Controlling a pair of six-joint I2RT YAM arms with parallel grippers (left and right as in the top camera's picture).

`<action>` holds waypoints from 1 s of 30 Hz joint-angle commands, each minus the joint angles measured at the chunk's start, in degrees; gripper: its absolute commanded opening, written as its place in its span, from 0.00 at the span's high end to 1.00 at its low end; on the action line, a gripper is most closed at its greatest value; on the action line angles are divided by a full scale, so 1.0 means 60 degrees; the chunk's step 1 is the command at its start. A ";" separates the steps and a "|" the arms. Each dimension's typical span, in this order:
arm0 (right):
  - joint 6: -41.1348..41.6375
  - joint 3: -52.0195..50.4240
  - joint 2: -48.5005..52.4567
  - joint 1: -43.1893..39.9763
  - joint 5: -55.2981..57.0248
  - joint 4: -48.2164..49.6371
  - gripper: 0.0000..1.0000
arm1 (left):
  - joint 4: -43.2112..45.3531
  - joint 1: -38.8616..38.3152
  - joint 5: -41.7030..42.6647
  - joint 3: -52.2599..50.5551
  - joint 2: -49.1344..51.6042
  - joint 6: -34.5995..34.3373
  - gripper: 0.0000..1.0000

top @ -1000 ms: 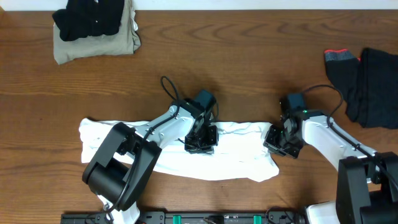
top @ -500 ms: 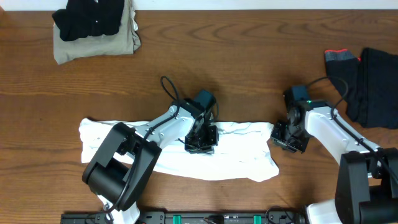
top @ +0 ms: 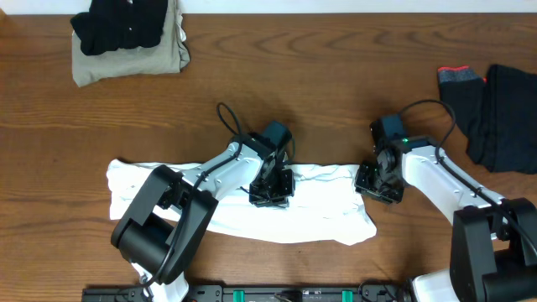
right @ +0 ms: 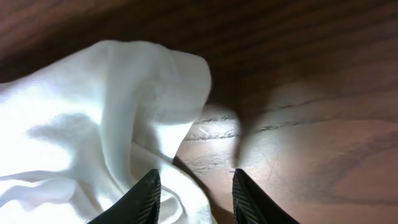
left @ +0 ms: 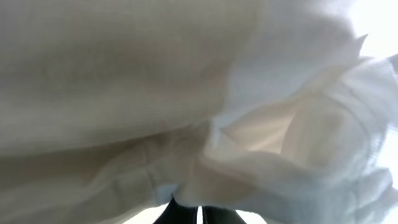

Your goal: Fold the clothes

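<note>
A large, thin, wrinkly white shirt [top: 319, 214] lies as a long band across the near middle of the brown wooden desk [top: 336, 84], parallel to the near edge. Its left end reaches toward the left side of the desk and its right end stops short of the right side.

The left hand [top: 270, 191] sits on top of the band, close to its far edge and a little right of its middle. In the left wrist view white cloth [left: 186, 93] fills nearly the whole picture. The folds gather down to the dark fingertips of the left hand [left: 199, 215] at the bottom, which are closed together and pinch the white shirt.

The right hand [top: 377, 181] is at the right end of the band, by its far right corner. In the right wrist view its two black fingers [right: 140, 198] stand apart at a middling width, and the right hand [right: 195, 182] holds nothing. The rumpled edge of the white shirt [right: 106, 118] lies just before the one finger and runs into the gap, and bare wood shows before the other.

At the far left corner of the desk a folded black garment [top: 122, 25] rests on a folded khaki garment [top: 126, 67]. At the right edge, well apart from the white shirt, lies a loose heap of black clothes [top: 503, 117], and beside it a dark grey piece with a red strip [top: 460, 77].
</note>
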 commanded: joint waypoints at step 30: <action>0.0109 -0.0106 0.1348 0.0251 0.0940 -0.0211 0.99 | 0.0266 0.0033 -0.0714 -0.0153 0.0182 0.0022 0.93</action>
